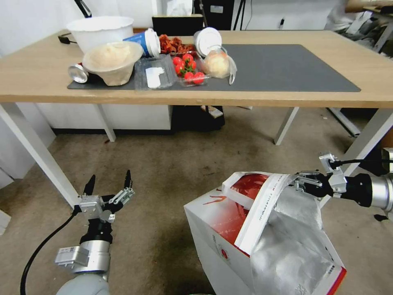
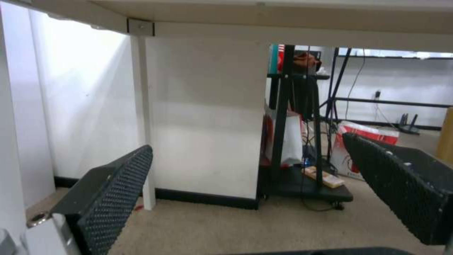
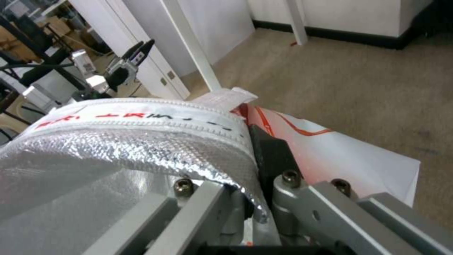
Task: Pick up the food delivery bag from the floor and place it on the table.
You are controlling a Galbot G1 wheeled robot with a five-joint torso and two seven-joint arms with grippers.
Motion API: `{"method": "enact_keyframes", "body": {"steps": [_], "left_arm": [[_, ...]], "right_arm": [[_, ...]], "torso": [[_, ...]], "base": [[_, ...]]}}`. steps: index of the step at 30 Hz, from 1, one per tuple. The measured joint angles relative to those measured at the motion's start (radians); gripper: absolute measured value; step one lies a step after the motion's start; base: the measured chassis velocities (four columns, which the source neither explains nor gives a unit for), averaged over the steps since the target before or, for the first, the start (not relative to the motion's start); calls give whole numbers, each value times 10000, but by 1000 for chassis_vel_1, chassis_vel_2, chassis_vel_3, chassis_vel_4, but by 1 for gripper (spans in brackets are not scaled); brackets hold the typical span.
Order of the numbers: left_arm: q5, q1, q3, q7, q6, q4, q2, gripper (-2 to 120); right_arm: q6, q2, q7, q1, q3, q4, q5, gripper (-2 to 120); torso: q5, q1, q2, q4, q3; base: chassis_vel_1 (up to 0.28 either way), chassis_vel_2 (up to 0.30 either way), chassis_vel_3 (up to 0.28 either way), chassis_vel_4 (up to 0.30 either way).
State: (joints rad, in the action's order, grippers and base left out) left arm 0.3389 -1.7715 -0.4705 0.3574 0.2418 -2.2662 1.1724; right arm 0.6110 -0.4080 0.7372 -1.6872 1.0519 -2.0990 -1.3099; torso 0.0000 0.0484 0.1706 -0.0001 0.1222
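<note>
Foil rim pinched in my right gripper (image 1: 298, 182); left gripper (image 1: 109, 183), beside the bag (image 1: 245, 229), gapes empty. I'd lift straight, clearing the bench (image 1: 196, 96).

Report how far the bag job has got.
Done: the right gripper has its jaws shut on the bag at its foil-lined rim. In hand: the lift; the bag sits low beside the table. Left: setting it on top. The left gripper hangs open.

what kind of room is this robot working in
Probably an office or lab workroom: a light-wood table on white legs holding takeaway food, worn carpet floor, and a black equipment stand with trailing cables behind the table.
</note>
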Motion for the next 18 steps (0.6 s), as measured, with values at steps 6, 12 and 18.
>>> {"method": "enact_keyframes", "body": {"steps": [6, 12, 18], "left_arm": [[-115, -16, 5, 3, 0, 32, 21, 100], [-175, -5, 23, 7, 3, 46, 18, 100], [-215, 6, 21, 7, 21, 79, 10, 100]], "right_arm": [[-63, 5, 46, 103, -51, 22, 100, 0], [-93, -47, 82, 89, -61, 19, 149, 0], [-106, -78, 105, 49, -51, -13, 215, 0]], "torso": [[0, 42, 196, 0, 155], [0, 109, 464, 0, 353], [0, 160, 667, 0, 505]], "base": [[0, 0, 0, 0], [0, 0, 0, 0], [0, 0, 0, 0]]}}
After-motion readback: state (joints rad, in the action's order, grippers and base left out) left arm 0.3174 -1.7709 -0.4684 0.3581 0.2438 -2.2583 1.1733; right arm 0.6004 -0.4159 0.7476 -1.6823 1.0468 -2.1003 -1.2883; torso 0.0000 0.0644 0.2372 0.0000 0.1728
